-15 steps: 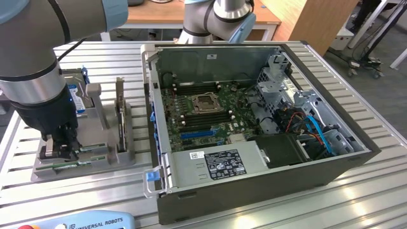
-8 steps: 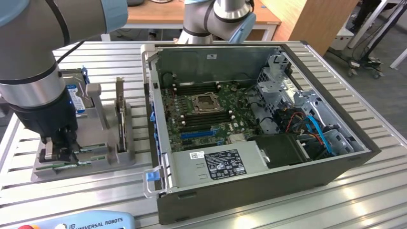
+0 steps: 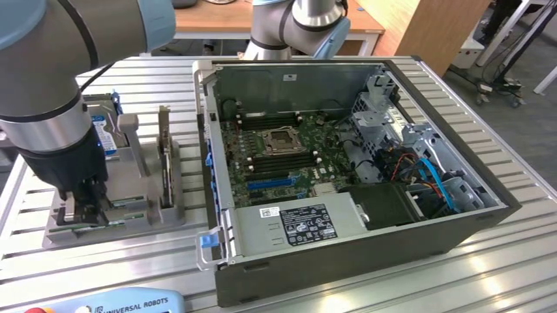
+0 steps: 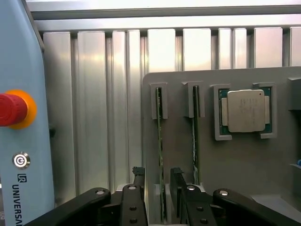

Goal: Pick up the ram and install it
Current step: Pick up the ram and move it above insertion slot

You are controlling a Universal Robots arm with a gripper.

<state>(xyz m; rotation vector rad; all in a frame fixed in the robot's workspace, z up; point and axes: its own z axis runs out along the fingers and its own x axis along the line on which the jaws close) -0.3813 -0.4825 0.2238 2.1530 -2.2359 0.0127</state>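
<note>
Step in hand: grasping the ram. The claw point(image 4: 156, 178) is part open and holds nothing. In the wrist view its two fingers straddle the ram point(image 4: 160, 141), one on each side. I see a small gap on both sides, so I judge there is no contact yet.

The ram stands on edge in a slot of the grey holder point(image 4: 235, 165). A second stick point(image 4: 195, 132) stands in the next slot, just beside it. A processor point(image 4: 245, 110) sits in its own pocket further along. In the exterior view the claw point(image 3: 87, 208) is low over the holder, at that view's left. The open case point(image 3: 487, 222) stands well apart on the slatted surface point(image 3: 487, 274).

To do it well:
- Keep the ram centred between the fingers so both pads meet it together and it doesn't tip in the slot.
- One finger sits between the two sticks, so clearance looks tight there. Sideways drift could knock the second stick.
- Go deep enough to grip the flat faces, not just the top edge.
- Close squarely, with the pads parallel to the board. It's thin and would likely twist or slip in a skewed grip.
- Pull straight along the slot and don't lever against the slot walls.
</note>
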